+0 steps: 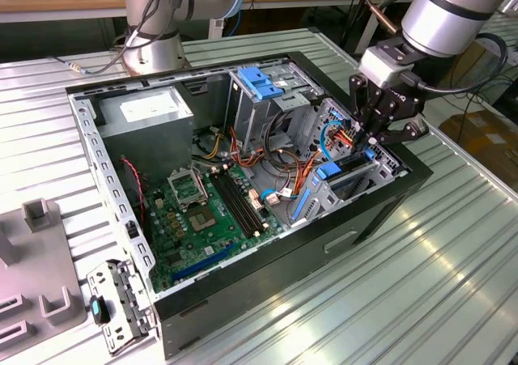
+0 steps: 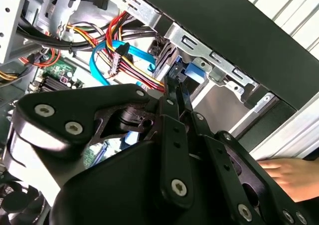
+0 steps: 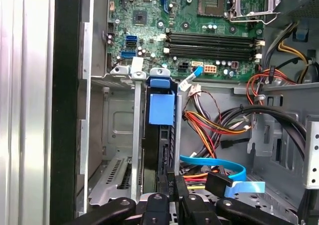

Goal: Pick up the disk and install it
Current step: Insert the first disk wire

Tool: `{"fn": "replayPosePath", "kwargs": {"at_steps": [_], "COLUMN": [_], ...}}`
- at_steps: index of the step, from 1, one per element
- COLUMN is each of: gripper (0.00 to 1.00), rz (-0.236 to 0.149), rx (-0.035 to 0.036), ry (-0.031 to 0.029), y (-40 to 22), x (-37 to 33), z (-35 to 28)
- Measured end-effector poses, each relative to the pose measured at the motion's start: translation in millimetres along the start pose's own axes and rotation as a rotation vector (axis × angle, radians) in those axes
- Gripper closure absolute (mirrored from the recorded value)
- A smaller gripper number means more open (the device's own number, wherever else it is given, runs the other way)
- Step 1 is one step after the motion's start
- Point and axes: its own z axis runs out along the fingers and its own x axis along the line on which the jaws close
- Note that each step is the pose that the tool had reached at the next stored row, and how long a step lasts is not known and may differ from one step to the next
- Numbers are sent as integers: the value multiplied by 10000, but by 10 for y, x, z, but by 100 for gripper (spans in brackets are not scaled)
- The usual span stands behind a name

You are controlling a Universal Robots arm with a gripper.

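The disk (image 3: 161, 108) stands on edge in a slot of the metal drive bay (image 3: 122, 135), its blue plastic rail and tab facing the first wrist view. In the exterior view the disk (image 1: 338, 173) sits in the bay at the case's right end. My gripper (image 1: 372, 142) hangs directly over that end of it. In the second wrist view the two thin black fingers (image 2: 174, 93) lie close together with a small gap, and their tips rest against the blue rail end (image 2: 192, 73). In the first wrist view my gripper (image 3: 175, 187) meets the disk's near end.
The open black computer case (image 1: 380, 211) lies on a slatted metal table. Inside are a motherboard (image 1: 202, 211), a grey power-supply box (image 1: 146, 110), a cage with a light-blue top (image 1: 259, 82) and coloured cables (image 3: 209, 127). A hand (image 2: 291, 175) rests outside the case. A grey fixture (image 1: 36, 260) sits at the exterior view's left.
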Motion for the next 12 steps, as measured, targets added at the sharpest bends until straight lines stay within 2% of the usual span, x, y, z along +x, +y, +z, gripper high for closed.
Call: {"fn": "replayPosePath", "kwargs": {"at_steps": [2,6,12], "gripper": [83,83,83], "rz": [-192,-222,20], "rx": [-5,-7,-1], "ry": [-7,-8,1], "y": [3,6,8], "x": [10,20,22], "z": [5,8,15]}}
